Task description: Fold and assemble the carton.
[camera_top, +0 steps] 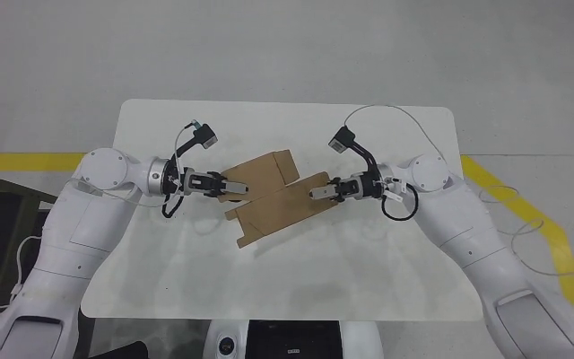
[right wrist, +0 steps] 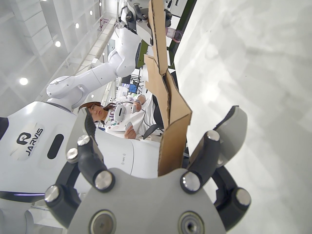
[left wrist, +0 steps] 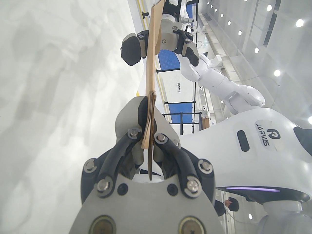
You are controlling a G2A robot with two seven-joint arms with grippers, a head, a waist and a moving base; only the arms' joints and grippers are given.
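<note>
A flattened brown carton [camera_top: 269, 193] is held roughly flat above the middle of the white table [camera_top: 359, 269]. My left gripper [camera_top: 235, 187] is shut on the carton's left edge; in the left wrist view its fingers [left wrist: 136, 118] pinch the folded cardboard [left wrist: 152, 57]. My right gripper [camera_top: 318, 192] is at the carton's right end and stands open. In the right wrist view the fingertips [right wrist: 234, 115] are spread wide, with a carton flap [right wrist: 175, 113] between them and untouched. The right gripper [left wrist: 158, 47] also appears open, far along the carton, in the left wrist view.
The table's surface around the carton is bare white, with free room toward the front and back edges. Yellow floor tape [camera_top: 36, 161] runs past both sides of the table.
</note>
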